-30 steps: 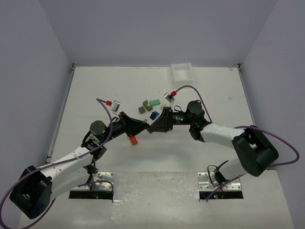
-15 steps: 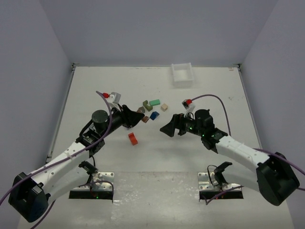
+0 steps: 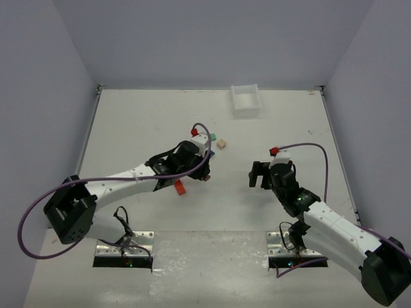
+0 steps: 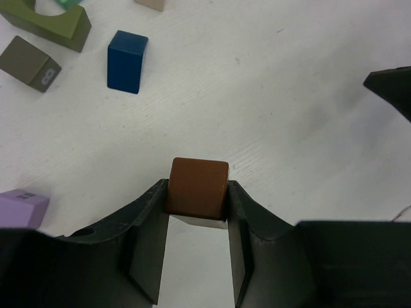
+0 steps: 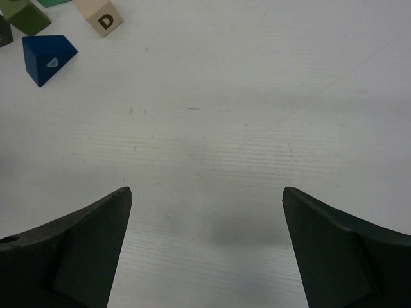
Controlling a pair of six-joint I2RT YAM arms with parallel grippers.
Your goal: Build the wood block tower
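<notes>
My left gripper (image 4: 197, 196) clamps a brown block (image 4: 198, 185) over the white table (image 4: 289, 109). Right gripper (image 5: 207, 200) gapes wide — pale table (image 3: 212, 38) beyond

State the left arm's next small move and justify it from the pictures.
Probably lower the brown block to the table and let it go: the left gripper is shut on it, while the right gripper is open and empty.

Brown cube (image 4: 197, 187), blue block (image 4: 126, 61)

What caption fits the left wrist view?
Left gripper shut on a brown block, blue block and olive block beyond.
</notes>
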